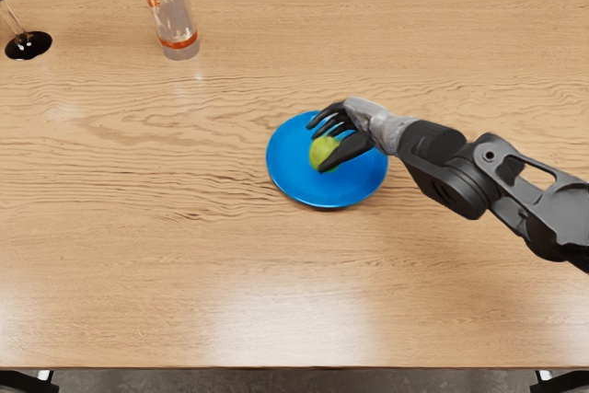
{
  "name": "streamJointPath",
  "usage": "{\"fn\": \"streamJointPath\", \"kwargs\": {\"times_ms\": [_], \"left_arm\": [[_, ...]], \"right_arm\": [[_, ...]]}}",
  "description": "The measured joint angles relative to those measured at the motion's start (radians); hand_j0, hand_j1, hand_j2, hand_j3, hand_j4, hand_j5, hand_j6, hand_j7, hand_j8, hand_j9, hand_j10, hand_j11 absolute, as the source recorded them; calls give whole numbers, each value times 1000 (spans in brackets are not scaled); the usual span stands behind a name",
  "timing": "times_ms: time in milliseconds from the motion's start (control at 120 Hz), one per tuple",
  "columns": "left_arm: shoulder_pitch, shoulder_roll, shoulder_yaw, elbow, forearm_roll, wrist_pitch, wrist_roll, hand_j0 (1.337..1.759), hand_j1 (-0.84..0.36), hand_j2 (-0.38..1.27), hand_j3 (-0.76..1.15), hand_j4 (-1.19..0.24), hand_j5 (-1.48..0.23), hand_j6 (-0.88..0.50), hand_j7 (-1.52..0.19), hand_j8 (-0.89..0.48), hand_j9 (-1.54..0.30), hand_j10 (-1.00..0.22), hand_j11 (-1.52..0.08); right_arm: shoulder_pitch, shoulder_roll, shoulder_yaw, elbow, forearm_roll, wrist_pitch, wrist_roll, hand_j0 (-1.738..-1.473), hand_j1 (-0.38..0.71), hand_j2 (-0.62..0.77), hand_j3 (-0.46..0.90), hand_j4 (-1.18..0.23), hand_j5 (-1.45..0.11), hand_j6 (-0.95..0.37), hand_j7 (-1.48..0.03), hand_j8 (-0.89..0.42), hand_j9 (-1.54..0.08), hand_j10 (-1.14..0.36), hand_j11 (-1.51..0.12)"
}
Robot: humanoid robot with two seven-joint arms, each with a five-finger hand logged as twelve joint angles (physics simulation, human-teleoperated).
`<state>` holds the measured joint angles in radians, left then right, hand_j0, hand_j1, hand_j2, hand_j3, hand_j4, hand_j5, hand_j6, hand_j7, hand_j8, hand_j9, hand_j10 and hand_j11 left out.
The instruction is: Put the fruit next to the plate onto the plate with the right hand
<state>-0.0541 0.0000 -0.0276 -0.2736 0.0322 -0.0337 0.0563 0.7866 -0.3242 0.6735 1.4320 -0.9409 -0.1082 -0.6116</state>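
A blue plate (pixel 299 177) lies near the middle of the wooden table. A green round fruit (pixel 321 152) sits over the plate's centre. My right hand (pixel 337 140) reaches in from the right edge and its dark fingers curl around the fruit from above and from the right side. Whether the fruit rests on the plate or hangs just above it cannot be told. The left arm does not show.
A tall clear bottle with orange bands (pixel 167 5) stands at the back, left of centre. A wine glass (pixel 22 36) stands at the far left back corner. A brick wall runs behind the table (pixel 184 255).
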Motion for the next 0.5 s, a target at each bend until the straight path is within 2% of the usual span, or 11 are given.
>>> {"fn": "streamJointPath", "kwargs": {"times_ms": [100,175,250,383,500], "left_arm": [[-1,0,0,0,0,0,0,1658,349,0,0,0,0,0,0,0,0,0,0],[0,0,0,0,0,0,0,1658,349,0,0,0,0,0,0,0,0,0,0],[0,0,0,0,0,0,0,1658,349,0,0,0,0,0,0,0,0,0,0],[0,0,0,0,0,0,0,1658,349,0,0,0,0,0,0,0,0,0,0],[-1,0,0,0,0,0,-1,1658,349,0,0,0,0,0,0,0,0,0,0]], "right_arm": [[-2,11,-5,-9,-2,1,0,-1658,279,258,0,-578,-774,-565,-763,-420,-752,-543,-750],[-1,8,2,-1,-3,-1,1,-1658,100,177,0,-412,-551,-403,-543,-303,-536,-388,-534],[1,-12,32,19,-3,25,1,-1658,-29,121,0,-293,-392,-287,-386,-218,-381,-277,-380],[-44,-38,250,49,92,331,1,-1658,-168,61,0,-165,-220,-162,-217,-126,-215,-156,-214],[-130,-45,404,55,284,569,1,-1658,-233,32,0,-105,-139,-103,-137,-82,-136,-100,-135]]}}
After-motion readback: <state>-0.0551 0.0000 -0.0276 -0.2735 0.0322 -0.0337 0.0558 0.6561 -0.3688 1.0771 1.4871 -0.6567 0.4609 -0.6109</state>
